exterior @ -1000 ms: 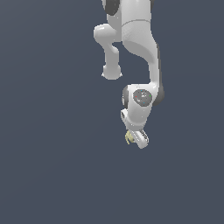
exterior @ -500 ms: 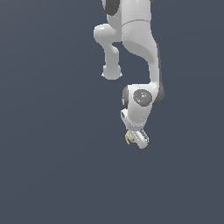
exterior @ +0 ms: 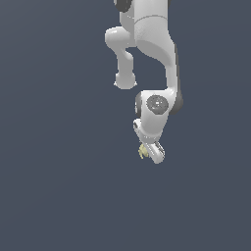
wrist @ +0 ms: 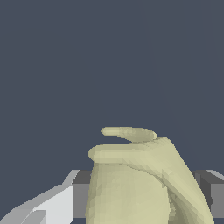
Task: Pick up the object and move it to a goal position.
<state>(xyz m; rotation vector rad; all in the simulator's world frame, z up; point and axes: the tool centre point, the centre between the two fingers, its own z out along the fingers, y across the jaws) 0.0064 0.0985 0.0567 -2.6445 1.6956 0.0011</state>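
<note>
The object (exterior: 142, 151) is a small pale yellow-green lumpy item, seen at the tip of the white arm in the exterior view. My gripper (exterior: 147, 153) is shut on it, with most of the item hidden behind the white hand. In the wrist view the object (wrist: 135, 179) fills the lower middle, curled and folded, held between the grey fingers (wrist: 57, 201), one on each side.
The white Franka arm (exterior: 147, 54) comes down from the top of the exterior view. Plain dark grey-blue ground (exterior: 59, 186) surrounds it, with no other objects or goal marker showing.
</note>
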